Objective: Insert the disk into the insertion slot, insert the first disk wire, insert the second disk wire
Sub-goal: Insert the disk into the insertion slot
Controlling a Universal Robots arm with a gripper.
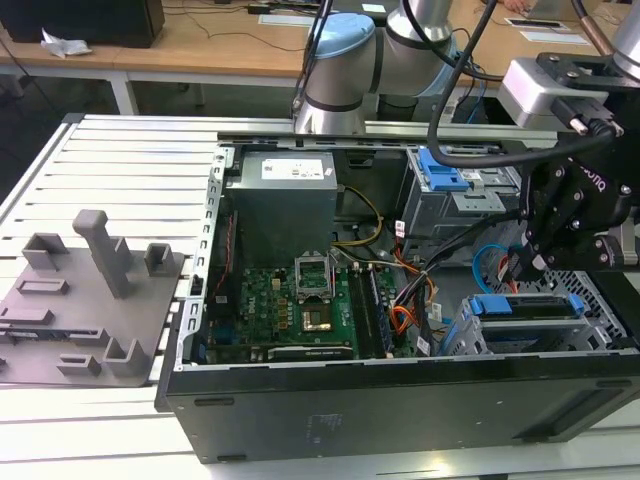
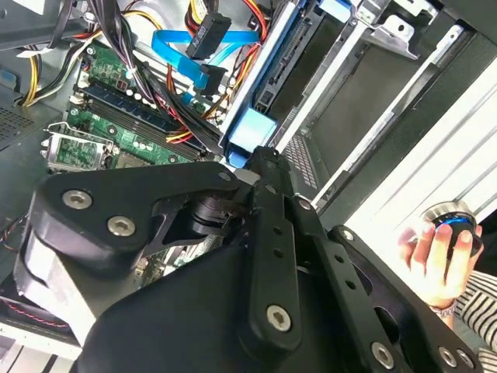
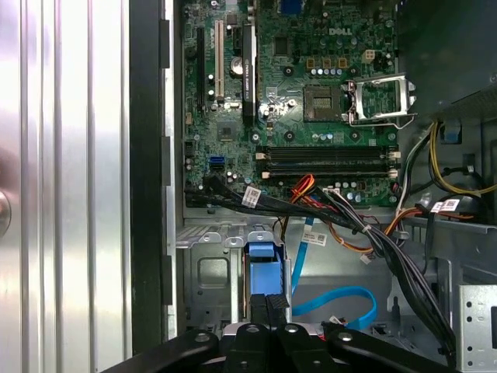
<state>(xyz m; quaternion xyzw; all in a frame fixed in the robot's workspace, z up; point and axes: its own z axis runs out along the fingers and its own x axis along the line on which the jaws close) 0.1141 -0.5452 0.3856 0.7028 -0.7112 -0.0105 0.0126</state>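
A robot arm leans over an open computer case point(image 1: 400, 400) on a slatted metal bench point(image 1: 110, 170). Its black end effector point(image 3: 268, 301) is down at the drive bay on the exterior view's right. In the first wrist view the two fingers point(image 3: 257, 311) stand narrow, almost together, with their tips at the blue end of the disk point(image 1: 525, 308). They do not pinch the caddy; whether they press on it cannot be told.

The disk stands on its edge in the slot point(image 3: 203, 272), a silver perforated cage. Its blue frame shows along the cage's open side. The light-blue wire point(image 3: 334, 298) loops just beside the cage, between it and the taller grey cage. In the second wrist view the red, orange and black wire point(image 2: 208, 33) hangs near that blue cable above the board, with its dark plug apart from the disk.

A taller grey cage with a blue latch point(image 1: 440, 170) stands behind the arm's working spot. A grey moulded fixture point(image 1: 90, 290) sits on the bench at the exterior view's left. In the second wrist view a person's hand point(image 2: 431, 260) rests on a round, blue-topped knob point(image 2: 452, 217) beyond the case.
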